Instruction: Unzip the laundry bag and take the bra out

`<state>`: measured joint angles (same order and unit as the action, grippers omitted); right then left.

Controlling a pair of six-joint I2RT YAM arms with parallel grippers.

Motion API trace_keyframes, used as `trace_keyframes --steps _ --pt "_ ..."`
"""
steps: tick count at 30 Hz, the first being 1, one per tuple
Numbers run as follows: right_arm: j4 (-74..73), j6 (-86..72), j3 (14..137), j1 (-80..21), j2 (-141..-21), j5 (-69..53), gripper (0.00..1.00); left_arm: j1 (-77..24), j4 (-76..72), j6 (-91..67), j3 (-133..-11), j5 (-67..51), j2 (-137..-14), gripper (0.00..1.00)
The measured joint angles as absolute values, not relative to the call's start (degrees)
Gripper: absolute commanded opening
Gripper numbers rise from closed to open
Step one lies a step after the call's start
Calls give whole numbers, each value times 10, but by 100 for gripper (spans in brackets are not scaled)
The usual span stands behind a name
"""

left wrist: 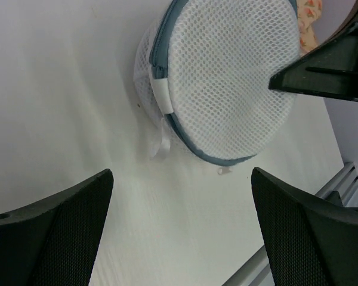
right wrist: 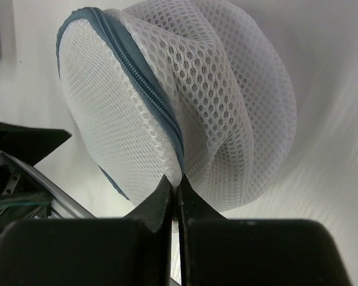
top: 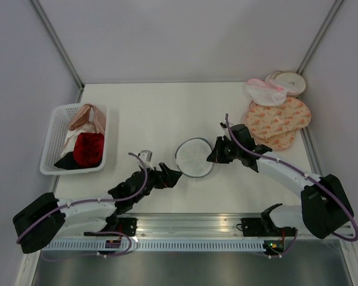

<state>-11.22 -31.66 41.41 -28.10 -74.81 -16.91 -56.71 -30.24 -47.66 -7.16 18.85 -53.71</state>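
Zipper work looks like the step in hand, and no part of the seam is parted yet. The right gripper (right wrist: 176, 183) has its jaws pressed together on a fold of mesh at the rim of the laundry bag (right wrist: 185, 101), right where the blue-grey zipper (right wrist: 144, 89) runs, and so anchors the bag. The left gripper (left wrist: 180, 179) hovers just off the bag's opposite side, jaws spread as wide as they go, with nothing between them.

To do this well, the left gripper should probably close on the slider. I take it to sit under or near the white tab (left wrist: 163, 95) that crosses the zipper on the side of the bag facing that gripper. A small pale piece (left wrist: 225, 171) at the bag's rim could also be the pull, but it is too small to tell. Drawing along the curve of the rim, away from the right grip, should keep the mesh taut rather than bunched.

The bag is a round drum of white open mesh on the table (top: 137, 107), its wall crumpled where it is pinched. The bra cannot be made out through the mesh; presumably it lies inside the bag.
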Motion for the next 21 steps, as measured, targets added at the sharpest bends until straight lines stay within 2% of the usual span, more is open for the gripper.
trace_keyframes --steps 6,8,10,11,13,14,15,18,19,20,21 --pt "-114 -297 415 -279 -748 -200 0 -511 -428 -466 -126 76 -719 99" --pt "-119 -290 417 -279 -747 -207 0 -505 -472 -466 -142 46 -760 94" --pt "-123 -284 419 -279 -747 -208 0 -501 -507 -465 -161 18 -796 69" --pt "-126 -282 421 -278 -746 -208 0 -499 -518 -465 -169 6 -810 40" --pt "-133 -276 423 -273 -744 -202 0 -496 -530 -460 -177 -15 -824 16" --pt "-138 -275 423 -269 -742 -196 0 -495 -536 -460 -179 -23 -827 7" --pt "-142 -274 423 -267 -740 -194 0 -495 -540 -459 -179 -31 -828 2" --pt "-152 -274 424 -266 -731 -187 0 -495 -543 -458 -179 -40 -824 2" --pt "-156 -276 425 -266 -727 -180 22 -495 -543 -458 -178 -41 -819 2" --pt "-163 -280 428 -267 -721 -174 36 -495 -541 -460 -175 -40 -811 2" --pt "-173 -278 432 -269 -714 -163 60 -495 -536 -462 -172 -36 -802 2"
